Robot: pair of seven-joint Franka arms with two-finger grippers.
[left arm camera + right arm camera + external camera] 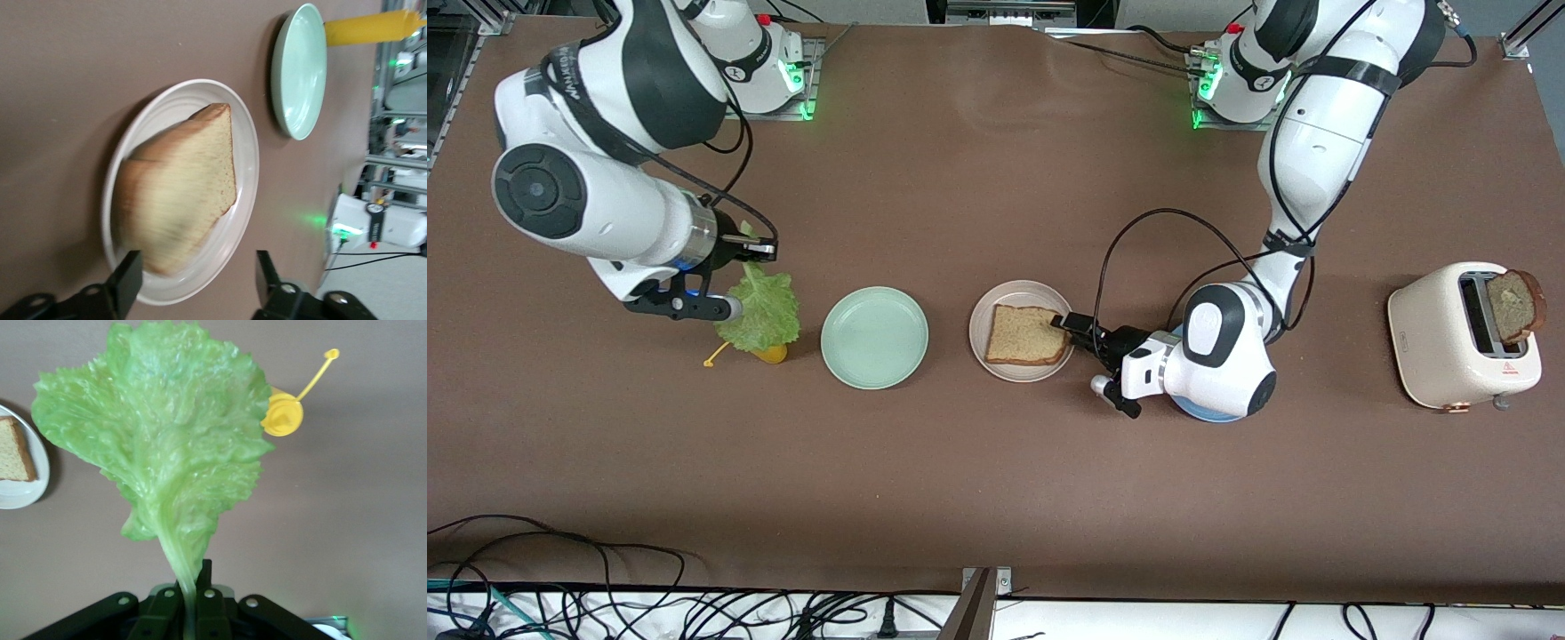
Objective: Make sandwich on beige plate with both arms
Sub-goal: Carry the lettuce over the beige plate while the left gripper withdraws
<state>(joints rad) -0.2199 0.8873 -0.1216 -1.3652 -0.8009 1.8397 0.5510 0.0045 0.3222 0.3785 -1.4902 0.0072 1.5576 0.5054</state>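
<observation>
The beige plate [983,313] sits mid-table with one brown bread slice [1027,336] lying on it. My left gripper [1069,325] is open and empty at the plate's rim on the side toward the left arm's end. In the left wrist view its fingers [128,272] flank the plate's rim [250,153] and the slice [180,193]. My right gripper [740,260] is shut on the stem of a ruffled green lettuce leaf [763,308], held above the table. The right wrist view shows the leaf [167,433] hanging from my right gripper [193,577]. A second slice [1517,306] sticks out of the toaster.
A mint green plate [874,338] lies between the lettuce and the beige plate. A yellow bottle [770,354] with its cap open stands under the leaf. A blue plate [1209,414] lies under my left wrist. A cream toaster [1449,342] stands at the left arm's end.
</observation>
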